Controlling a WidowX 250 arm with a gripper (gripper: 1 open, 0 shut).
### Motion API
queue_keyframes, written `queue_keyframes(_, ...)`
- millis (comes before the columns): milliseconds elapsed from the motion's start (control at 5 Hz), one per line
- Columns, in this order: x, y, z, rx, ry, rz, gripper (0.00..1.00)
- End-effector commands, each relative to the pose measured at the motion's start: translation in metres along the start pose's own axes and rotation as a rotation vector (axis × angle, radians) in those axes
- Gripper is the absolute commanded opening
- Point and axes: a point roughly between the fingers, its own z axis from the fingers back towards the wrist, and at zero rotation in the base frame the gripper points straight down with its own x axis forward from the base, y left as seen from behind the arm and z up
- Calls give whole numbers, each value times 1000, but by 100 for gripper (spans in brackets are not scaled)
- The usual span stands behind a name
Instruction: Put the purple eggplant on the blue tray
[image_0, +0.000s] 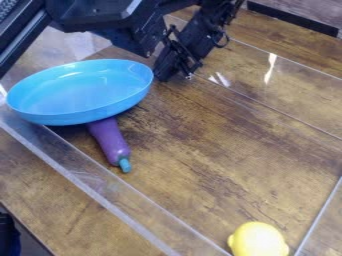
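The purple eggplant is lying on the wooden table, its upper end tucked under the blue tray rim. The gripper, jaws pressed together and empty, is hovering beside the tray's right edge.

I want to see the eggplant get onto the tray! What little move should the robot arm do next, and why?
Probably open up and swing toward the purple eggplant. The gripper is shut and holds nothing, up by the far right edge of the blue tray. The eggplant lies on the wooden table by the tray's near rim, not on it.
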Motion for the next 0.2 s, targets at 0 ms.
queue_keyframes(0, -12, 17, 15, -3, -42, 56, 0)
